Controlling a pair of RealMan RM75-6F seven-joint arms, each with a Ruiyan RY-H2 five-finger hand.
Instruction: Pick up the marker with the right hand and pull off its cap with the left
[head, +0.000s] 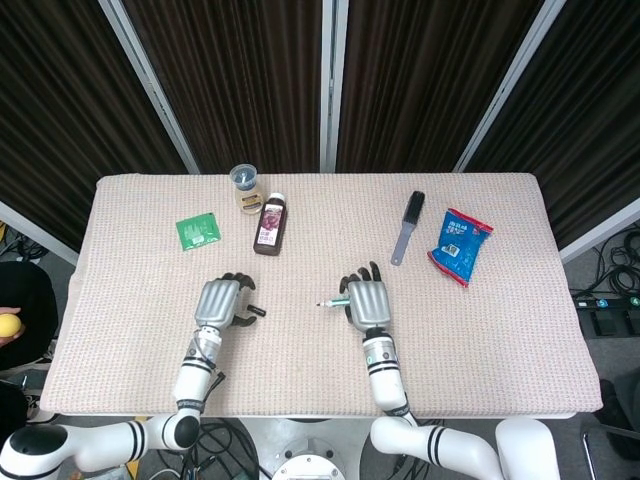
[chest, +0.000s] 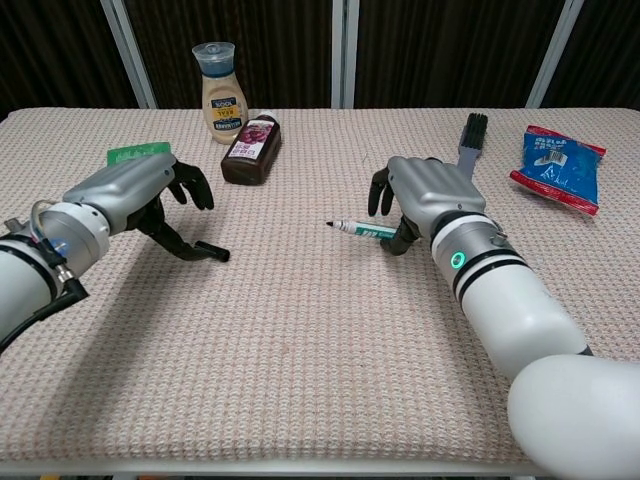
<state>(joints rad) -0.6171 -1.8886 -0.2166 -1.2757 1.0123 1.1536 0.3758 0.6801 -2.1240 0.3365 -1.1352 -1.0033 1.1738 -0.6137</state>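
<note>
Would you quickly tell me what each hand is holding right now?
Left hand: holds nothing.
Right hand: holds the uncapped marker.

Surface (head: 480, 320) beige, waffle-weave. Marker (chest: 362, 229) white-and-green, dark tip; cap (chest: 212, 251) black. Both hands silver with black fingers. Packet (head: 200, 231) green. Bottle (head: 270, 223) dark maroon. Brush (head: 408, 225) black and grey. Snack bag (head: 460, 245) blue, red-edged.

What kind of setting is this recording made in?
Probably a lab or test booth: a cloth-covered table backed by dark curtains, with cables trailing on the floor.
</note>
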